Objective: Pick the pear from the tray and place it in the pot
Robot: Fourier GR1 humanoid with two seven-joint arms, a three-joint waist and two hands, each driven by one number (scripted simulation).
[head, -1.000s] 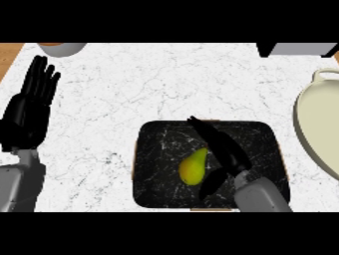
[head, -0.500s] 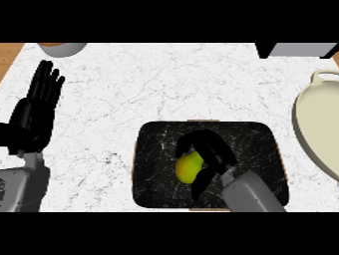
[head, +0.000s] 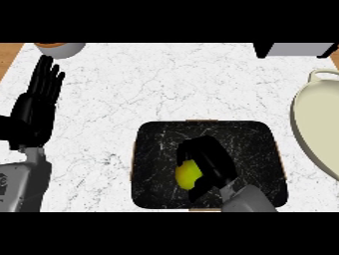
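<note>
At the left edge the black left hand (head: 34, 107) rests open, fingers straight, as before. On the square black marbled tray (head: 158, 144), the black right hand (head: 211, 162) has now curled over the yellow-green pear (head: 187, 174), hiding more of it. The cream oval pot (head: 327, 134) sits rightmost.

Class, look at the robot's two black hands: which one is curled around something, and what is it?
The right hand, over the black marbled tray, curls around the yellow pear. The left hand rests open at the left edge, fingers up.
</note>
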